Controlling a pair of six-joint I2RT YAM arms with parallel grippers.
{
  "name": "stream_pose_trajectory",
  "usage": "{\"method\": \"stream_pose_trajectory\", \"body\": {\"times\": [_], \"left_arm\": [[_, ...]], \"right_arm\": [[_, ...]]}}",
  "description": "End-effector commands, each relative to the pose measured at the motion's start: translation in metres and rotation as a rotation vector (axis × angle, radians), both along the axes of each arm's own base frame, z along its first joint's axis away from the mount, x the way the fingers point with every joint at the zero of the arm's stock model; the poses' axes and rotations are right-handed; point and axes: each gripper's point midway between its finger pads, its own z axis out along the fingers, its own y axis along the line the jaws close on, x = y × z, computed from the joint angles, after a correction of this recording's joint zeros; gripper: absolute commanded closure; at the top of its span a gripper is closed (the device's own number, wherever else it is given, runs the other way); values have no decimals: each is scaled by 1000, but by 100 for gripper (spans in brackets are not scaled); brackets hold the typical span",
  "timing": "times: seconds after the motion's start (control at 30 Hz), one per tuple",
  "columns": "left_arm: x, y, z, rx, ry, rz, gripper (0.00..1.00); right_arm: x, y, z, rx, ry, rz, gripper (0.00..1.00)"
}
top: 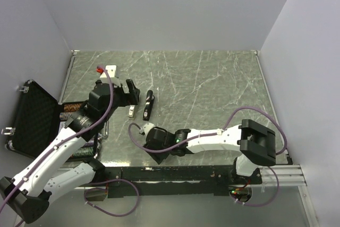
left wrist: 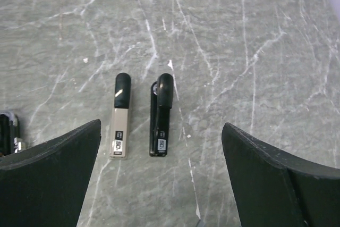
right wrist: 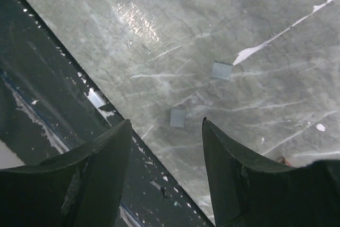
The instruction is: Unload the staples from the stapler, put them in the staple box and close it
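Staples (right wrist: 221, 70) already lie out at the counter (right wrist: 159, 19) near edge; left end effector (left wrist: 162, 126) and right end effector (right wrist: 166, 122) released

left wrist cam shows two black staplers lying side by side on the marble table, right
Not quite. In the left wrist view two staplers do lie side by side on the marble table, but only one is a black stapler. The other is a beige stapler with a black cap.
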Motion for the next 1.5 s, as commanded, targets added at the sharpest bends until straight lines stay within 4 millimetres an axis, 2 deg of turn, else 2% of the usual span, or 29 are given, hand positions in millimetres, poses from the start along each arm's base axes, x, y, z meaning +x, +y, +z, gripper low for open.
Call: {"method": "stream_pose_trajectory", "body": {"times": [0.0, 0.27, 0.67, 1.07, 1.3, 1.47], "left_arm": [[1, 16, -1, 6, -31, 75, 1], [-1, 19, -1, 3, -35, 85, 1], [-2, 18, -2, 10, -32, 74, 1], [-2, 18, -2, 8, -32, 73, 1], [-2, 17, -3, 8, -30, 70, 1], [-2, 18, -3, 10, -31, 71, 1]], "right_arm": [[3, 10, 6, 4, -16, -40, 37], [3, 9, -3, -38, -16, -48, 39], [-2, 6, -14, -79, -7, -51, 45], [-1, 6, -20, -99, -15, -51, 51], [0, 8, -20, -106, -22, -52, 58], [-1, 6, -22, -116, -19, -53, 59]]}}
